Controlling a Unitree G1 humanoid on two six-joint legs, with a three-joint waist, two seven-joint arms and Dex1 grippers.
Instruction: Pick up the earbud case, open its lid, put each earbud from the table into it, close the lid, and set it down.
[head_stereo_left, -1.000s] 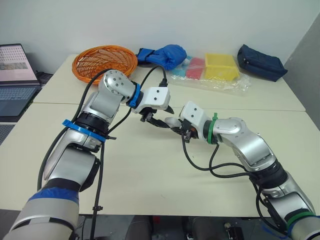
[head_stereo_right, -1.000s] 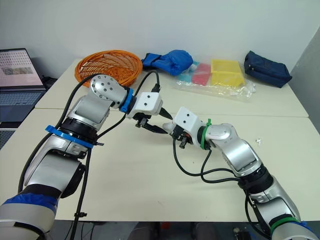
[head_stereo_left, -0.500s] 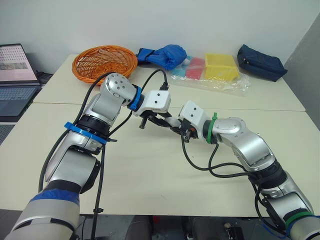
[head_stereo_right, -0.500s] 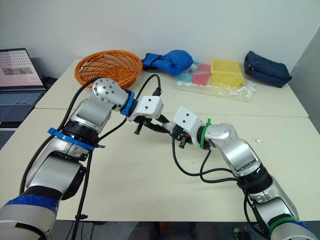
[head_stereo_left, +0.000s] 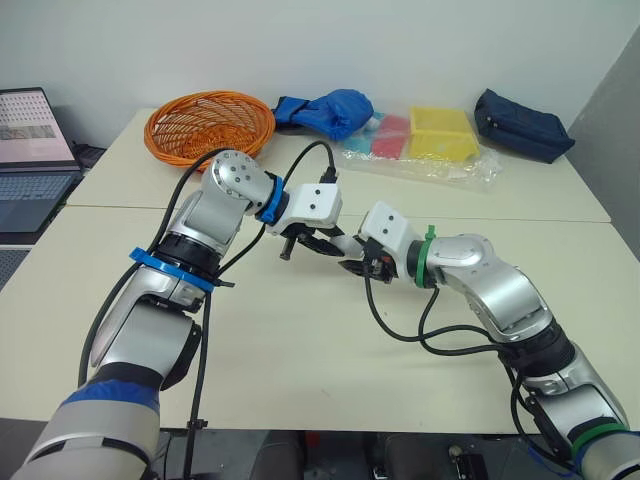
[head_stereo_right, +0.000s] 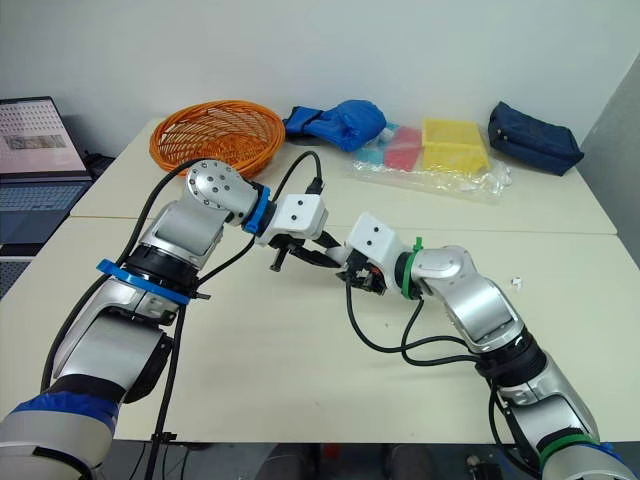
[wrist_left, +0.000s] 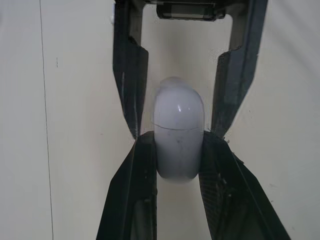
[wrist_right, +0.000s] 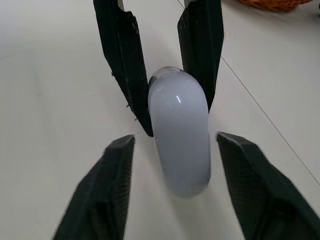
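Holding the earbud case (wrist_left: 178, 120) above the table (head_stereo_left: 300, 350), the left gripper (wrist_left: 178, 141) clamps the case's lower body, and the lid seam appears closed. The right gripper (wrist_right: 175, 140) has its jaws spread, flanking the lid end without touching it. Hazard: the shell looks smooth and rounded, so an uneven push on the lid would likely twist the case out of the clamp and drop it
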